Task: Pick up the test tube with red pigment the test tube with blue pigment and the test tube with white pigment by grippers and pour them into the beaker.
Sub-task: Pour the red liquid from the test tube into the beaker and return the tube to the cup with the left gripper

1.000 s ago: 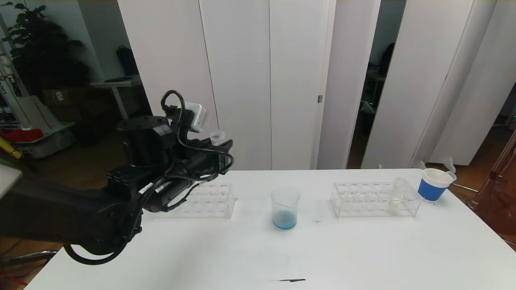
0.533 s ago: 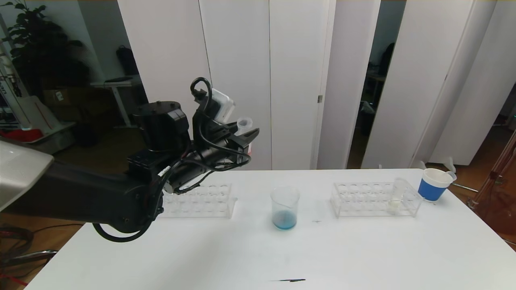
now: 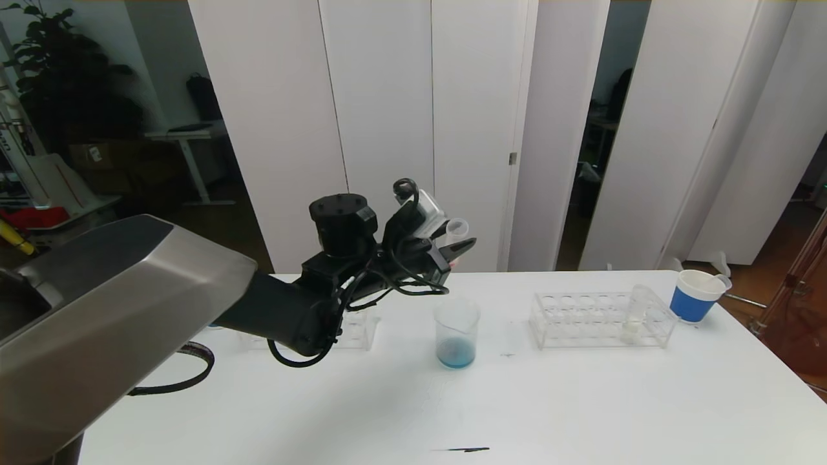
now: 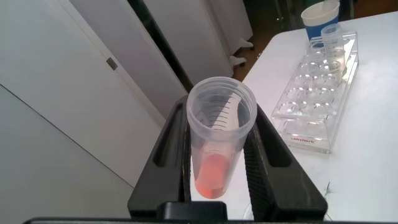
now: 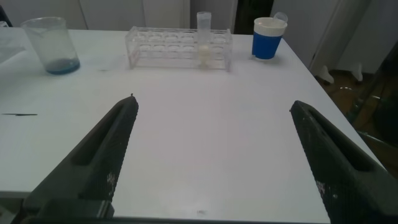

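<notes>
"How far had you got?"

"Blue was seemingly in the beaker [image 3: 457, 336] already. My left tool [image 3: 460, 248] clenched the red test tube [image 4: 219, 140] above it; white tube [image 3: 636, 313] waited in its rack, right tool [image 5: 214, 146] released."

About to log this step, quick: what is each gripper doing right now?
Left gripper: shut on the test tube with red pigment, raised near the beaker.
Right gripper: jaws open, empty, above the table.
</notes>
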`<state>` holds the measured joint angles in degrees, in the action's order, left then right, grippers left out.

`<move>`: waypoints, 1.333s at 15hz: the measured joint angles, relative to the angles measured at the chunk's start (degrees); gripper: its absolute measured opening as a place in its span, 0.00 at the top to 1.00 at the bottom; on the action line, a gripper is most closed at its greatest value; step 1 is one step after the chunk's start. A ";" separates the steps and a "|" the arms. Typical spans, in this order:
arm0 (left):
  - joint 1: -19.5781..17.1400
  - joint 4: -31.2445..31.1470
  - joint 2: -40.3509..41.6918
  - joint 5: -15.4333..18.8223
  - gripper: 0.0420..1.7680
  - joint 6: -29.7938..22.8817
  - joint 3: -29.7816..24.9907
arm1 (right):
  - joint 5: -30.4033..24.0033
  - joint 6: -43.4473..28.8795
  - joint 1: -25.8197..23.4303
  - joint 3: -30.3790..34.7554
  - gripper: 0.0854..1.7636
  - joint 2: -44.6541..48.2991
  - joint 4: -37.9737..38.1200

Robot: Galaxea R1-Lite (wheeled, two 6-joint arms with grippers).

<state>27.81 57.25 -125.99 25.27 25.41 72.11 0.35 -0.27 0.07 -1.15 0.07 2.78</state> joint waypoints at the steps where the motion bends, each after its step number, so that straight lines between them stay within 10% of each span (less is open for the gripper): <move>1: 0.02 1.18 -1.96 1.22 0.69 0.13 2.19 | -0.02 0.00 0.00 0.00 0.01 0.00 0.02; 12: -1.52 24.76 -15.13 2.47 0.69 20.32 4.02 | 0.00 0.02 0.00 0.00 0.01 0.00 0.02; 20: -5.77 29.94 -18.93 11.47 0.69 25.94 1.23 | -0.02 0.00 0.00 0.00 0.01 0.00 0.00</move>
<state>22.04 87.19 -144.92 36.74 51.35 73.34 0.33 -0.27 0.07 -1.15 0.07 2.78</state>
